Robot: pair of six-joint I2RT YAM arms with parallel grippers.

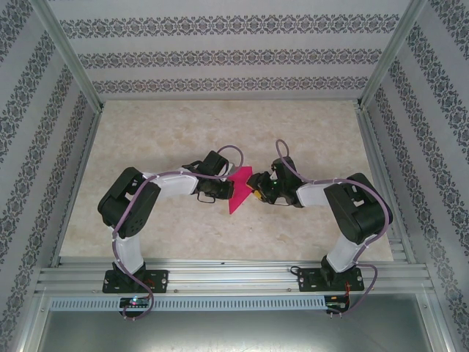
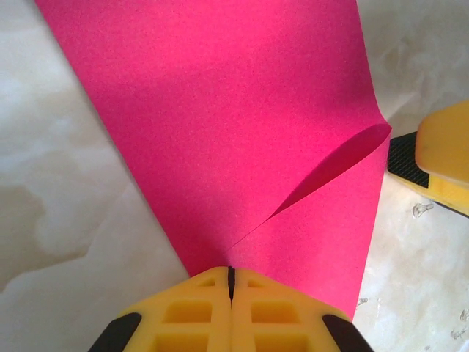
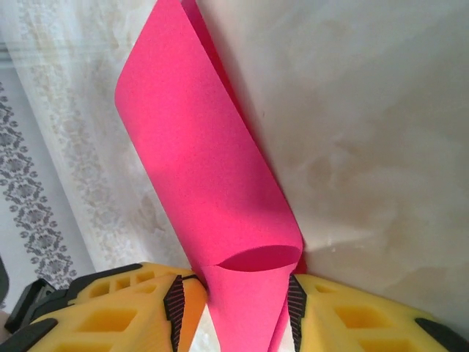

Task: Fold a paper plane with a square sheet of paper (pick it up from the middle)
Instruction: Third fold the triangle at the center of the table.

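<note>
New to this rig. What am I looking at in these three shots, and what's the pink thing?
Two robot arms bolted at the near edge of a table, each ending in a yellow two-finger gripper. The overhead picture is from a fixed camera above and behind them; the other two are from a camera on each wrist, looking past its own fingers. The pink thing is a square sheet of paper, curled, between the arms. The left gripper is shut on one edge. The right gripper has its fingers apart, either side of the curl.
</note>
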